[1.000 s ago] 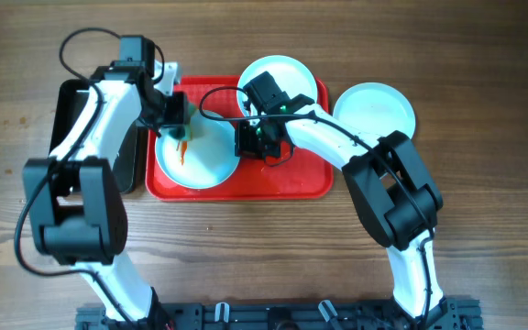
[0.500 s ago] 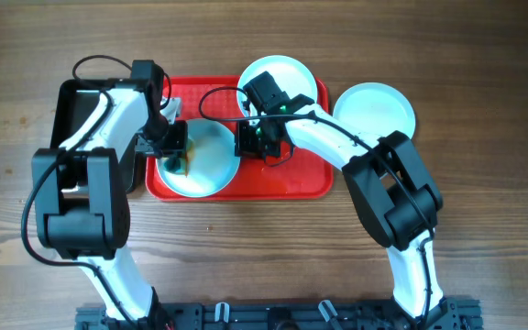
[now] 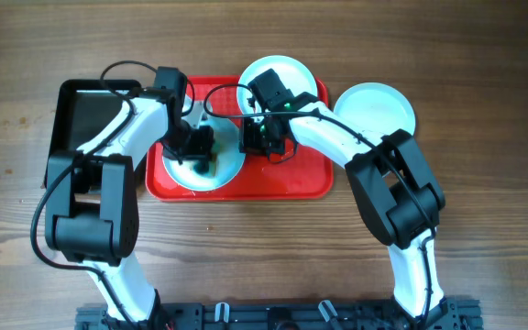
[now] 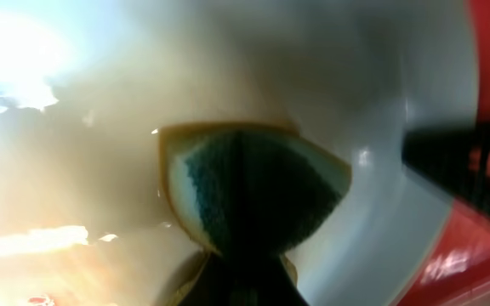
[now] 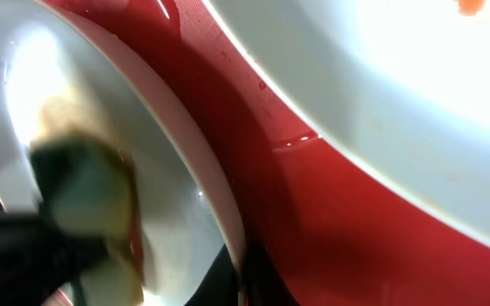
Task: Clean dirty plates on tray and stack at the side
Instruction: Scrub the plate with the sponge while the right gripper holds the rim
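On the red tray (image 3: 291, 179) lie two plates. My left gripper (image 3: 198, 151) is shut on a yellow-and-green sponge (image 4: 253, 187) and presses it onto the left plate (image 3: 223, 172), a little right of that plate's middle. At the same plate's right rim, my right gripper (image 3: 253, 137) is shut, the thin edge (image 5: 228, 229) pinched between its dark fingers. The second plate (image 3: 278, 71) sits at the tray's back right and carries a small orange smear (image 5: 470, 7). A third plate (image 3: 374, 108) rests on the table to the right of the tray.
A black rectangular tray (image 3: 85, 119) stands against the red tray's left side. Wooden table surrounds both trays. Both arms cross over the red tray's middle, close to each other.
My left gripper has slid the sponge rightward across the left plate, from its left edge toward the middle. The orange smear seen there earlier no longer shows. The right gripper has stayed put.
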{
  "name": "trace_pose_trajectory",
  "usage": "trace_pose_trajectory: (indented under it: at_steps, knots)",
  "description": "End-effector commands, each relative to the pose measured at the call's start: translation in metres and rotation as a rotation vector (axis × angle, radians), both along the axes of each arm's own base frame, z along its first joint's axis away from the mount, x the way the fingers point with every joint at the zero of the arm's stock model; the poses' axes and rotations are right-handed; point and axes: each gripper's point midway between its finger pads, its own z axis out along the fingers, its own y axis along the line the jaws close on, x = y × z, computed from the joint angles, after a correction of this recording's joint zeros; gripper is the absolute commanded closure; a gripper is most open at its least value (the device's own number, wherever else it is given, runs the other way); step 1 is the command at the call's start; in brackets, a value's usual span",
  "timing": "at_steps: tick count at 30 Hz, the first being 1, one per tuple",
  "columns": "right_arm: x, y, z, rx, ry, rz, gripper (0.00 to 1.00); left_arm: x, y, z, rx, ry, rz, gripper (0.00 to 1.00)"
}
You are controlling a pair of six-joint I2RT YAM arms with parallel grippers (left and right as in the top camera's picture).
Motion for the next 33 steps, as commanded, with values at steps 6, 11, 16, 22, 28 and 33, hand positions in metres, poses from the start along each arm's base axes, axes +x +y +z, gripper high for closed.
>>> trace_pose_trajectory:
  at_steps: [6, 11, 16, 22, 28, 33]
  knots:
    - [-0.005, 0.007, -0.005, 0.007, 0.006, 0.014, 0.96, -0.031, 0.067, -0.031, 0.217, 0.178, 0.218, 0.96]
    - [-0.004, 0.008, -0.004, 0.008, 0.004, 0.013, 0.96, 0.001, 0.090, -0.036, 0.326, 0.051, 0.352, 0.96]
    - [-0.003, 0.006, -0.006, -0.004, 0.002, 0.002, 0.96, 0.034, 0.094, -0.032, 0.453, -0.116, 0.439, 0.96]
    - [-0.003, 0.005, -0.006, -0.006, 0.004, 0.002, 0.96, 0.049, 0.099, -0.024, 0.543, -0.219, 0.586, 0.96]
    - [-0.003, 0.005, -0.006, -0.006, 0.004, 0.002, 0.96, 0.043, 0.107, -0.022, 0.599, -0.208, 0.592, 0.96]
    - [-0.004, 0.005, -0.006, -0.006, 0.005, 0.002, 0.96, 0.021, 0.101, -0.027, 0.593, -0.108, 0.456, 0.96]
